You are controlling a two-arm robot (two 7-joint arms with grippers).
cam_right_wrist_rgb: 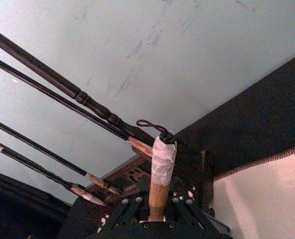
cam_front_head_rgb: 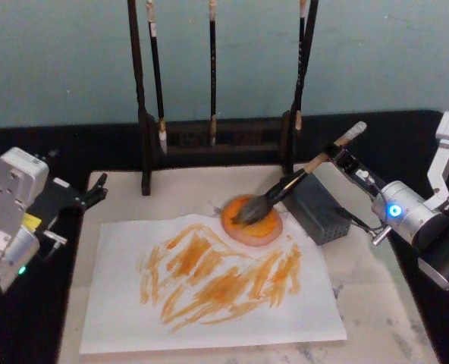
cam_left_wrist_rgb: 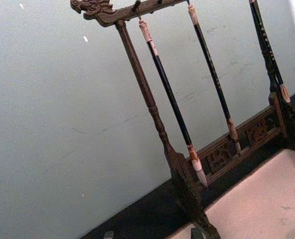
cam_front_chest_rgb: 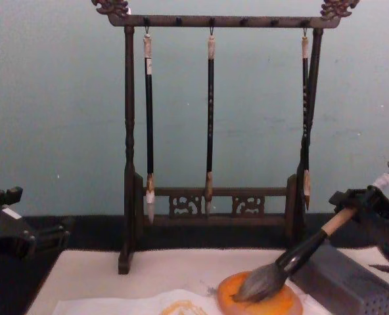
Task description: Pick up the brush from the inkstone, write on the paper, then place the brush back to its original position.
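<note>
I see the brush [cam_front_head_rgb: 285,189] resting bristles-down on the inkstone [cam_front_head_rgb: 266,229], its handle slanting back and right into the right gripper [cam_front_head_rgb: 337,158]. The paper [cam_front_head_rgb: 209,303] spreads before and left of the inkstone. A block [cam_front_head_rgb: 319,212] sits just right of it and the brush rack [cam_front_head_rgb: 213,144] stands behind it.

The brush [cam_front_head_rgb: 299,180] leans at a slant, its bushy grey-black bristles resting on the inkstone [cam_front_head_rgb: 264,232] and its tan handle rising up and to the right to a white-wrapped end with a small dark loop. The right gripper [cam_front_head_rgb: 337,158] clasps the upper handle. The inkstone, a flat round orange disc, sits on the worktop at the paper's far right corner. The paper [cam_front_head_rgb: 130,327], a thin white sheet, lies flat and is covered in orange brush strokes.
</note>
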